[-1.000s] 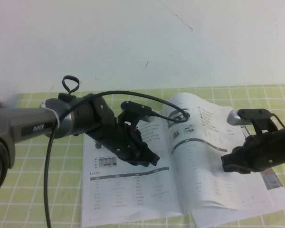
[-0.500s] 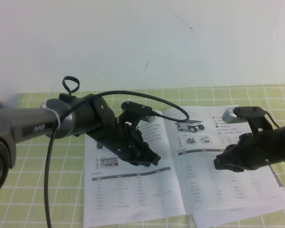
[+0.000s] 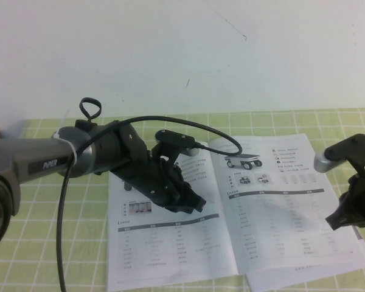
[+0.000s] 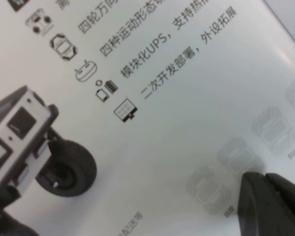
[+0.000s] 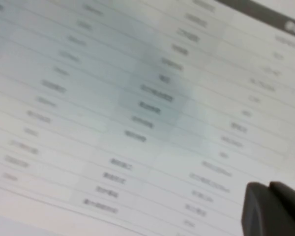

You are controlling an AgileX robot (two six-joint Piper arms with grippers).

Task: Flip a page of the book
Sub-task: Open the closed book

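A green checked tablecloth [image 3: 61, 255] meets a white wall [image 3: 170, 55].

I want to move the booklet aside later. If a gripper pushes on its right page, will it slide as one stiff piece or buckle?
Probably buckle: the page looks like a thin paper leaf lying flat on the book. The book seems light, so it may slide on the cloth. The left gripper rests over the left page; the right gripper, shut, is at the right edge.

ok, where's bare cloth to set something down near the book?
Free: the checked tablecloth left of the book, and the strip behind it along the wall. Crowded: the left gripper sits over the left page; the right gripper, shut, hangs at the book's right edge, holding nothing.
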